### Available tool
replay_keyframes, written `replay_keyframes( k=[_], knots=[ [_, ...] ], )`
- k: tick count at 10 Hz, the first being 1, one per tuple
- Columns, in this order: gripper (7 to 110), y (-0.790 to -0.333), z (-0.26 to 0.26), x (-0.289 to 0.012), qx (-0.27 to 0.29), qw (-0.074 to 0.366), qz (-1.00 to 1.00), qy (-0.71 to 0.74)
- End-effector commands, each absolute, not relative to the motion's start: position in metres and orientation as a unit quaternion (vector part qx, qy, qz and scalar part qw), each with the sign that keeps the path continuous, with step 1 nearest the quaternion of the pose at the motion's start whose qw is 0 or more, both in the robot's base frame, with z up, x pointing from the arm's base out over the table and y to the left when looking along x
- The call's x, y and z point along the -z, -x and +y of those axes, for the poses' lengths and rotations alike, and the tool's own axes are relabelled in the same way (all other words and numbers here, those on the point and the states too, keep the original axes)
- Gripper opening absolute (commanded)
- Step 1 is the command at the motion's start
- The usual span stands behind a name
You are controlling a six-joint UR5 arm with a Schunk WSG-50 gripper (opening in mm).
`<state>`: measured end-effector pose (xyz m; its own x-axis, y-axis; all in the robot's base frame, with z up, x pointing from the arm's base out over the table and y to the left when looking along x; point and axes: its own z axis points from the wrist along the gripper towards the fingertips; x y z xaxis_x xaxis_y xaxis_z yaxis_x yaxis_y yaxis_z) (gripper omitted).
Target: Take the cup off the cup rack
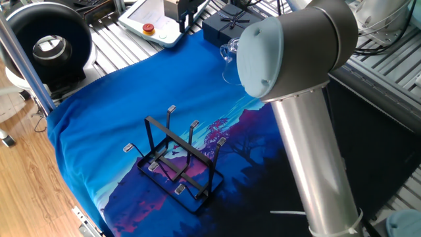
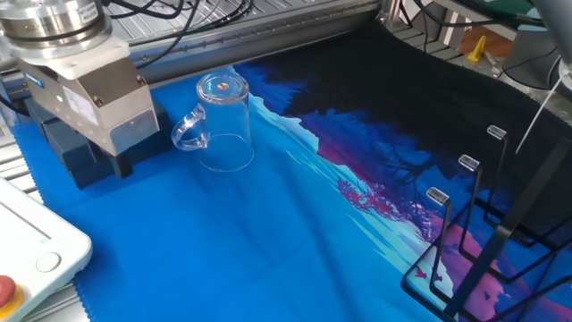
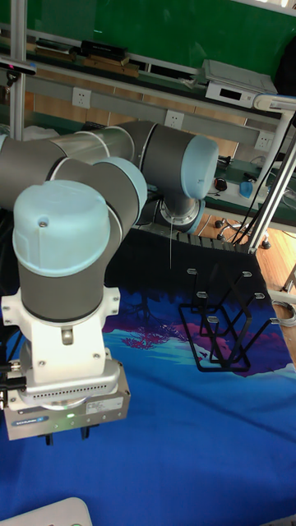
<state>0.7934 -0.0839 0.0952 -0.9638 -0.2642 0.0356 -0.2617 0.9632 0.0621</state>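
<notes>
Standing upside down beside the claw, whose opening cannot be told, the cup looks rigid, slick and breakable; its handle seems the safest hold.

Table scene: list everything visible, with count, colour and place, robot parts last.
cup: one, clear, upside down on the blue cloth, apart from the rack
cup rack: one, black with grey tips, no cup on it, on the cloth's purple part
cloth: one, blue, purple and black print, covering the table
gift box: one, dark blue with a bow, at the cloth's edge beside the cup
control pendant: one, white with a red button, past the cloth
arm: one, grey with pale blue caps
gripper: one, by the box, apart from the cup; fingers mostly hidden
</notes>
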Motion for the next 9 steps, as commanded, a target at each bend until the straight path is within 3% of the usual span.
replay_keyframes(
  k=[1, 3, 9],
  knots=[
    [44, -0.786, -0.090, -0.097, 0.019, 0.037, -0.992, -0.121],
    [44, -0.775, -0.089, -0.098, 0.023, 0.059, -0.989, -0.131],
    [44, -0.774, -0.097, -0.098, 0.008, 0.064, -0.990, -0.128]
  ],
)
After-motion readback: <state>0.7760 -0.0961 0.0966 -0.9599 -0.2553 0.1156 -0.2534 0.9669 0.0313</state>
